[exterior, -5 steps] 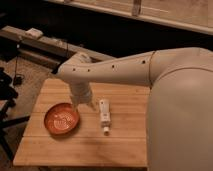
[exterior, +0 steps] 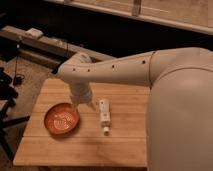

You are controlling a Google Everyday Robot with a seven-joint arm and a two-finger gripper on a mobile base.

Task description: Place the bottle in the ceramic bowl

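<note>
The white bottle (exterior: 104,115) lies on its side on the wooden table (exterior: 120,145), cap pointing toward the front edge. The orange-red ceramic bowl (exterior: 61,120) with a pale swirl inside sits to its left and is empty. My gripper (exterior: 83,106) hangs from the white arm, pointing down well above the table, between the bowl's right rim and the bottle. Its fingers look spread and hold nothing. The bottle is a short way to the gripper's right, apart from it.
My large white arm and body (exterior: 175,105) cover the table's right side. A dark bench with a pale object (exterior: 34,33) and cables stands behind the table. A black stand (exterior: 6,100) is at the left. A counter edge (exterior: 165,20) runs along the back.
Almost nothing differs; the gripper sits about where it was, perhaps slightly lower. Bottle and bowl have not moved.
</note>
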